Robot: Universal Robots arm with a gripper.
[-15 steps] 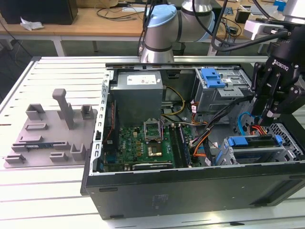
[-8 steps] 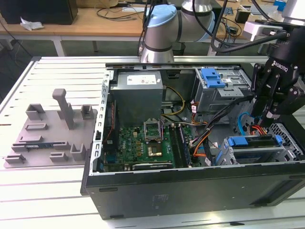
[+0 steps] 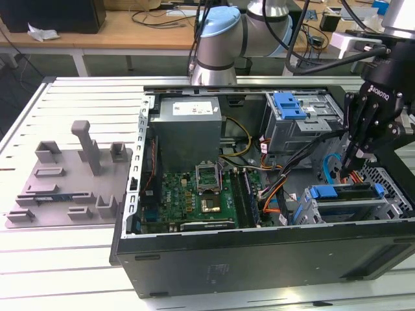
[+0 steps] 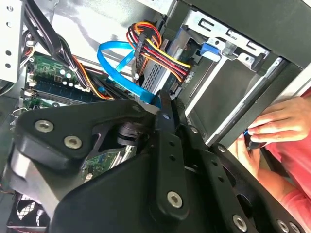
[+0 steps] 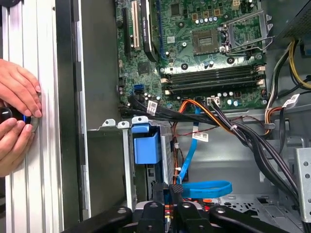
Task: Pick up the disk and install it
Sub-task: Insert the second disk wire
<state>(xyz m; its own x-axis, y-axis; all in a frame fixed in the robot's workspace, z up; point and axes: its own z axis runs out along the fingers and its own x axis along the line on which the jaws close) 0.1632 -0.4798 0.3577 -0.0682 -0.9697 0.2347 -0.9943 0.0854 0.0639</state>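
My claw [image 3: 355, 162] hangs with its fingers slightly apart and closing, tips pointed down into the open computer case [image 3: 194, 259], at about three o'clock of the case in the exterior view. I judge it sits there because the lower drive cage [image 3: 311, 210] is right beneath it, toward seven o'clock of the tips.

What I take for the disk [image 3: 343, 192] lies edge-on in that cage. Its blue bracket is showing, and the claw is near it but not touching.

One looped blue data cable [image 5: 206, 188] lies just beside the fingertips in the first wrist view, with the motherboard [image 5: 204, 48] beyond it.

I count two drive cages with blue parts, the second [image 3: 298, 123] at eleven o'clock of the claw. There is one grey power-supply box [image 3: 188, 126] and one grey fixture tray [image 3: 65, 188] out on the desk [image 3: 78, 97] at nine o'clock of the case.

Two hands [image 5: 17, 121] of a person rest at the case's outer wall, probably steadying something small and dark.
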